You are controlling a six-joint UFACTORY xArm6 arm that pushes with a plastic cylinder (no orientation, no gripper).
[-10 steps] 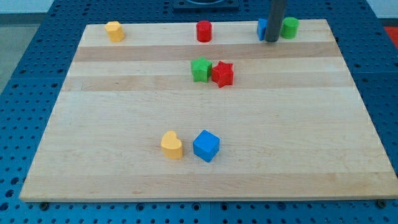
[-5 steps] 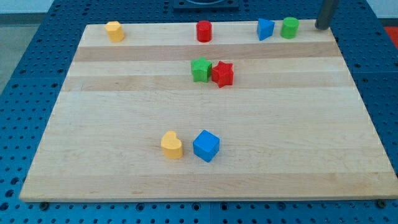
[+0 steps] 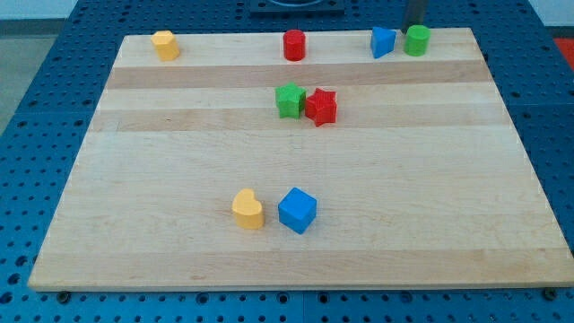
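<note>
My rod shows at the view's top, just behind the green cylinder [image 3: 417, 40]; its tip [image 3: 417, 26] seems to end right at that block's far side, and I cannot tell if they touch. A blue triangular block [image 3: 383, 42] stands just to the left of the green cylinder. Further left along the top edge are a red cylinder [image 3: 294, 45] and a yellow block [image 3: 164, 44]. Mid-board, a green star-like block [image 3: 289, 100] touches a red star-like block [image 3: 321, 106]. Near the bottom, a yellow heart-like block [image 3: 247, 209] sits beside a blue cube [image 3: 297, 210].
The wooden board [image 3: 179, 161] lies on a blue perforated table [image 3: 36, 108]. The board's top edge runs just behind the green cylinder and the blue triangular block.
The rod went from between the blue triangular block and the green cylinder to the board's top right corner, then back left behind the green cylinder. No block moved.
</note>
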